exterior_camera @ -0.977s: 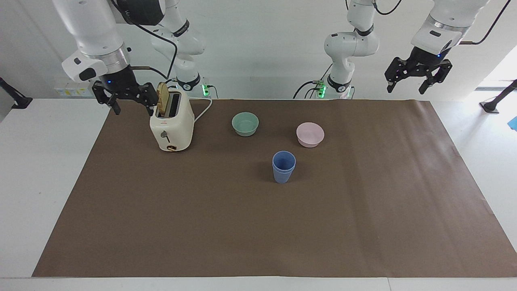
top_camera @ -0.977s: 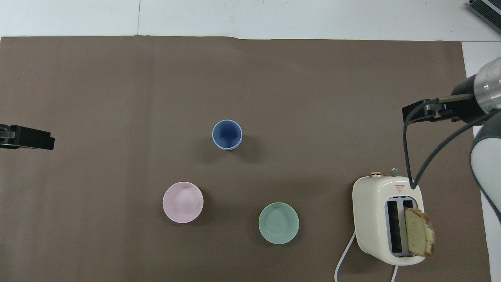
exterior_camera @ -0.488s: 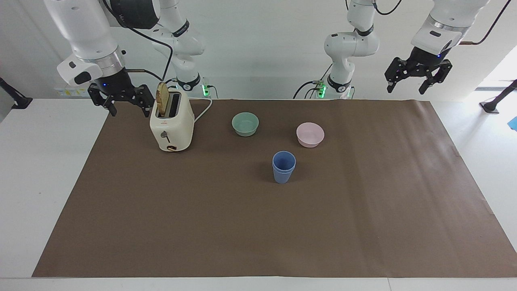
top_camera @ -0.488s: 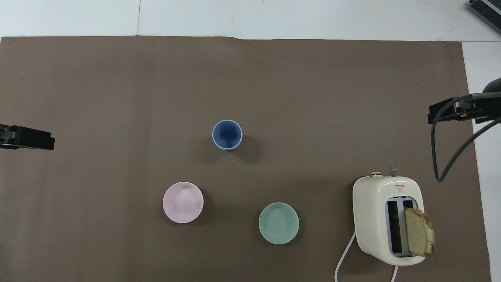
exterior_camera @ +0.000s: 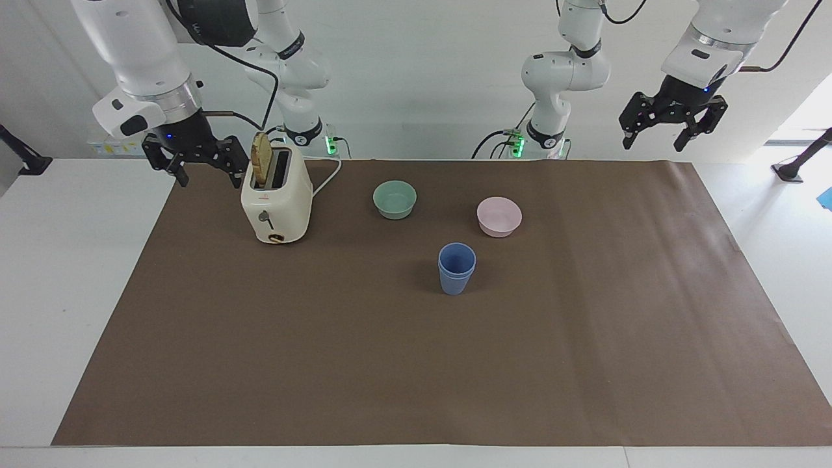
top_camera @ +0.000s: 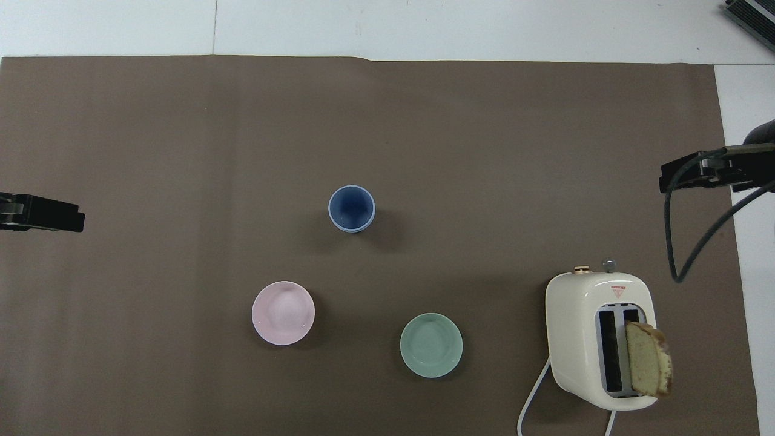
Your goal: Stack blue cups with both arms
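The two blue cups [exterior_camera: 456, 268] stand upright in the middle of the brown mat, one nested inside the other; the stack also shows in the overhead view [top_camera: 351, 208]. My left gripper [exterior_camera: 655, 138] is open and empty, raised over the mat's edge at the left arm's end; its tip shows in the overhead view [top_camera: 42, 213]. My right gripper [exterior_camera: 209, 177] is open and empty, raised beside the toaster over the mat's edge at the right arm's end; part of it shows in the overhead view [top_camera: 696, 172]. Neither gripper is near the cups.
A cream toaster [exterior_camera: 276, 201] with a slice of bread [exterior_camera: 261, 159] in one slot stands toward the right arm's end, its cord trailing toward the robots. A mint-green bowl [exterior_camera: 394, 199] and a pink bowl [exterior_camera: 499, 216] sit nearer to the robots than the cups.
My right gripper has moved away from the toaster toward the mat's edge at the right arm's end. The left gripper and the cups have not moved.
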Controlling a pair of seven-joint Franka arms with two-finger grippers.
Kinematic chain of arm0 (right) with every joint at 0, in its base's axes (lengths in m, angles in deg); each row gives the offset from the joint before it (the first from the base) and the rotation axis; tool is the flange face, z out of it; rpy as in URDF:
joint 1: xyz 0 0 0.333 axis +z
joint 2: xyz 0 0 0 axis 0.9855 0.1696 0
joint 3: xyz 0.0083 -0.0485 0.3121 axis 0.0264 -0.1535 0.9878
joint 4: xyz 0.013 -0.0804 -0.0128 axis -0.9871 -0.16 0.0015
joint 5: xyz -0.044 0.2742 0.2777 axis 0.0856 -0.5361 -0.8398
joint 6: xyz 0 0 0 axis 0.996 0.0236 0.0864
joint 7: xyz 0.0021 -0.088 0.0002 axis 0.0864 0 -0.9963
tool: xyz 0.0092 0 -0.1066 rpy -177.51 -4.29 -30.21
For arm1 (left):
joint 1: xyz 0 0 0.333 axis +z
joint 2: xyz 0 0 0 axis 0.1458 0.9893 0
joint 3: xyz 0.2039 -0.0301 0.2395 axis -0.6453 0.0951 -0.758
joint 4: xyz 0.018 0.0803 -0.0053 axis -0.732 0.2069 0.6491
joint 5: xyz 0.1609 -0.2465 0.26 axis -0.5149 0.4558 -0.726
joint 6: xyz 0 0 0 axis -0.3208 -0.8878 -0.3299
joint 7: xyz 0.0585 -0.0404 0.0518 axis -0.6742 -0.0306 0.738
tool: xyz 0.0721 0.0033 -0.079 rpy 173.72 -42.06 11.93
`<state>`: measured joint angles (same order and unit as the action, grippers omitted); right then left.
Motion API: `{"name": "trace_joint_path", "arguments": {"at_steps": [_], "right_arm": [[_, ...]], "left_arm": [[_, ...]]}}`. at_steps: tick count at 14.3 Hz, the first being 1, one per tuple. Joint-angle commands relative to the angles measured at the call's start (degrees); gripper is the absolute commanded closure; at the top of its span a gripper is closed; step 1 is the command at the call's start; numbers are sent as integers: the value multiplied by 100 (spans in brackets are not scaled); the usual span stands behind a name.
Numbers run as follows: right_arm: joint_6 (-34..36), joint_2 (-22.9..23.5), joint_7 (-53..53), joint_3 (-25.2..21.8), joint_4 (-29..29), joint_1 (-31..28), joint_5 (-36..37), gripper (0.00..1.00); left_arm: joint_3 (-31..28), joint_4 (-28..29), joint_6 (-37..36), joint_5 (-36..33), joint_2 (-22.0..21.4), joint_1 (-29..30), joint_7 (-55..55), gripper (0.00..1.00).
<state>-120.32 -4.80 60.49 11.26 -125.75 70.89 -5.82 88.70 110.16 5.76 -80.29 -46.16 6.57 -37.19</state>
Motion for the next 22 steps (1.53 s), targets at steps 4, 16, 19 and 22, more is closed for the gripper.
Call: {"name": "trace_joint_path", "arguments": {"at_steps": [4, 16, 19, 22], "right_arm": [[-53, -126, -126, 47, -126, -59, -78, 0], [333, -381, -161, 11, -117, -76, -254, 0], [334, -381, -169, 11, -117, -76, -254, 0], [334, -381, -169, 20, -117, -76, -254, 0]], "left_arm": [[17, -25, -102, 90, -53, 76, -56, 0], [17, -34, -102, 90, -53, 76, -56, 0], [17, -34, -102, 90, -53, 76, -56, 0], [17, -25, -102, 90, -53, 76, -56, 0]]}}
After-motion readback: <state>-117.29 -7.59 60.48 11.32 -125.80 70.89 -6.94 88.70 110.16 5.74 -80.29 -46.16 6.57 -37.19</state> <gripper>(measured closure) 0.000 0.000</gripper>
